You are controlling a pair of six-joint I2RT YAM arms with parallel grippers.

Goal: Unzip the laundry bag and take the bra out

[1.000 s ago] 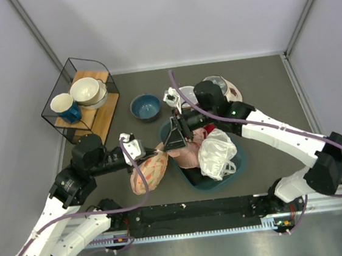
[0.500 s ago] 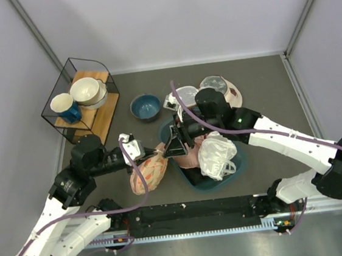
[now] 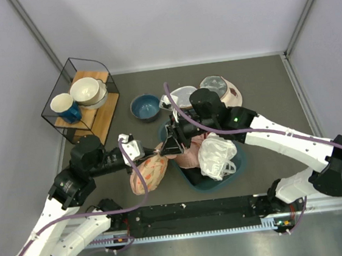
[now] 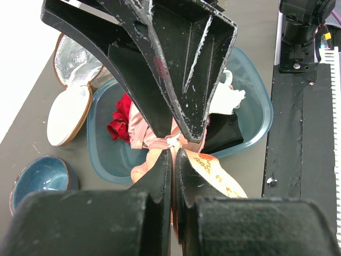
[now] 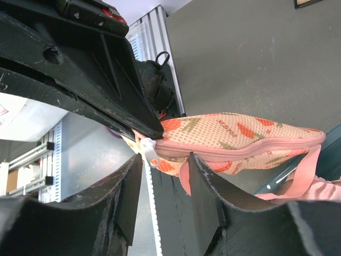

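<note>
The peach-pink laundry bag (image 3: 150, 172) with orange print hangs just left of the teal basin (image 3: 234, 173). My left gripper (image 3: 152, 155) is shut on the bag's top corner edge, and the fabric (image 4: 224, 178) shows pinched between its fingers (image 4: 160, 176). My right gripper (image 3: 171, 145) is open right at that corner. In the right wrist view the bag (image 5: 234, 138) is zipped shut. Its white zip pull (image 5: 150, 153) hangs between my right gripper's (image 5: 162, 160) spread jaws, untouched. The pink loop strap (image 5: 303, 170) droops below. The mustard-yellow bra is hidden.
The basin holds a white glossy bundle (image 3: 216, 154), a pale pink garment (image 3: 189, 156) and a red item (image 4: 120, 120). A blue bowl (image 3: 145, 106) and a beige silver-lined pouch (image 3: 215, 86) lie behind. A wire rack with cups (image 3: 82, 100) stands far left.
My right gripper has barely moved and is still at the bag's held corner. The left gripper and the bag have stayed put.
</note>
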